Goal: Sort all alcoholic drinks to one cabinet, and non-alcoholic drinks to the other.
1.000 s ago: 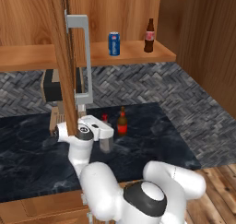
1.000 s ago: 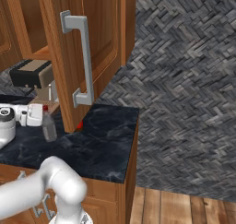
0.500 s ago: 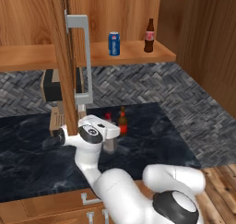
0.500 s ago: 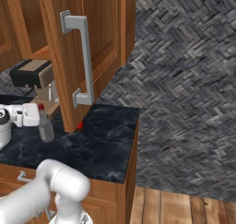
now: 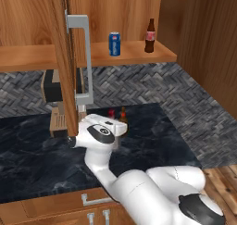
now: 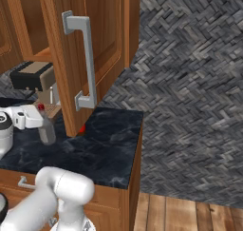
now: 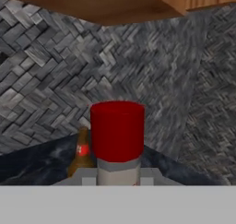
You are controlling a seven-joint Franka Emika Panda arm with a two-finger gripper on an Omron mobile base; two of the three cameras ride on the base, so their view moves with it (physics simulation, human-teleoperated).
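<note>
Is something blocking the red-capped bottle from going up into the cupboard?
Maybe. The gripper holds the liquor bottle beside the open cabinet door, which hangs just above and in front. The other cabinet's shelf looks open.

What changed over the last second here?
The arm's elbow swung toward the lower right of the left base view, and its wrist drifted slightly right. The gripper stayed shut on the liquor bottle, which barely shifted. The beer bottle on the counter, the soda can and cola bottle on the shelf, and the cabinet door stayed put.
</note>
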